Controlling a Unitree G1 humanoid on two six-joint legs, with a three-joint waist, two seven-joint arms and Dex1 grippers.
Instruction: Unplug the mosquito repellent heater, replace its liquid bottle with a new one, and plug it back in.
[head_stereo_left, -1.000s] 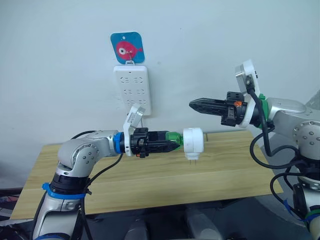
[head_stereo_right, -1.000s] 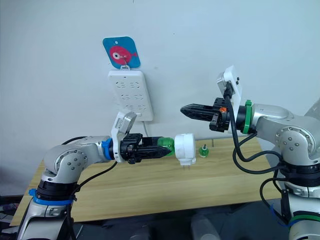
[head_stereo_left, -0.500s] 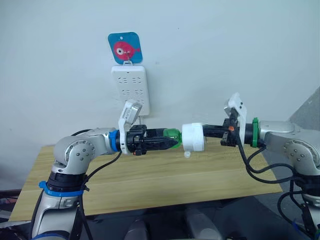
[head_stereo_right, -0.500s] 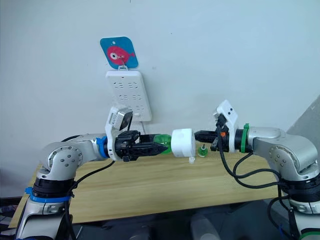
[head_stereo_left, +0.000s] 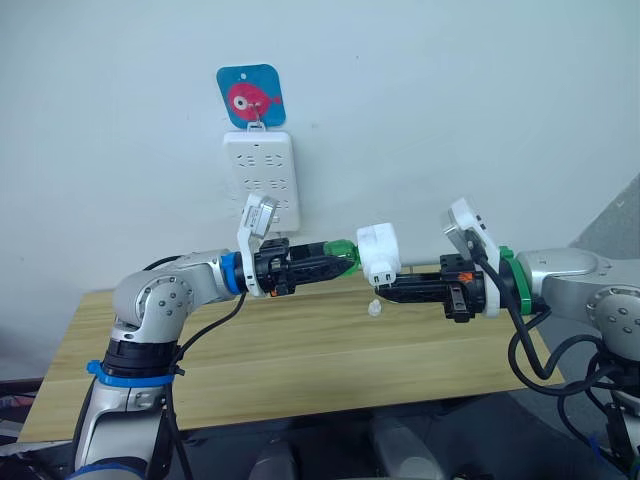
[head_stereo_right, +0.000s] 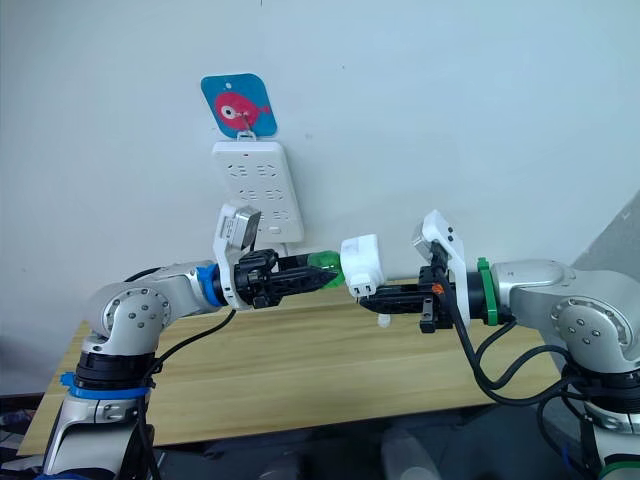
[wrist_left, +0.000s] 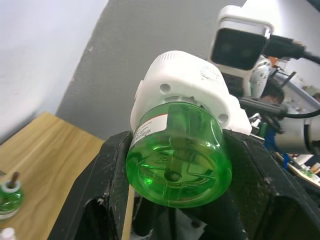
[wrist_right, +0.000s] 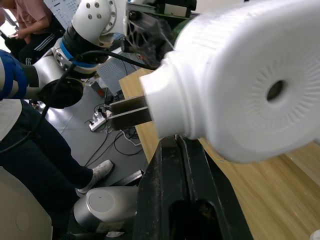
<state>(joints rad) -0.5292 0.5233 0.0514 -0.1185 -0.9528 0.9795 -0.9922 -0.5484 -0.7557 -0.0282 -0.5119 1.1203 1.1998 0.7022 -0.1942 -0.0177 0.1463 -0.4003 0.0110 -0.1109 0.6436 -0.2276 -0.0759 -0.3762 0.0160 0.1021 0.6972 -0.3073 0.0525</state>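
The white mosquito repellent heater (head_stereo_left: 380, 250) hangs in the air over the table, with a green liquid bottle (wrist_left: 177, 155) fitted into it. My left gripper (head_stereo_left: 345, 263) is shut on that bottle from the left. My right gripper (head_stereo_left: 388, 290) is shut and lies just beneath the heater's plug end, pointing left. In the right wrist view the heater (wrist_right: 240, 85) sits right above the fingers, its metal prongs (wrist_right: 129, 112) sticking out sideways and its round dark hole showing.
A white power strip (head_stereo_left: 260, 182) hangs on the wall under a blue fish card (head_stereo_left: 252, 96). On the wooden table (head_stereo_left: 300, 350) lie a small white cap (head_stereo_left: 374, 309) and another green bottle (wrist_left: 10, 192). A person (wrist_right: 20, 135) stands by the table.
My right gripper has dropped from level with the heater's face to just under its plug end. My left gripper has lifted the bottle and heater a little.
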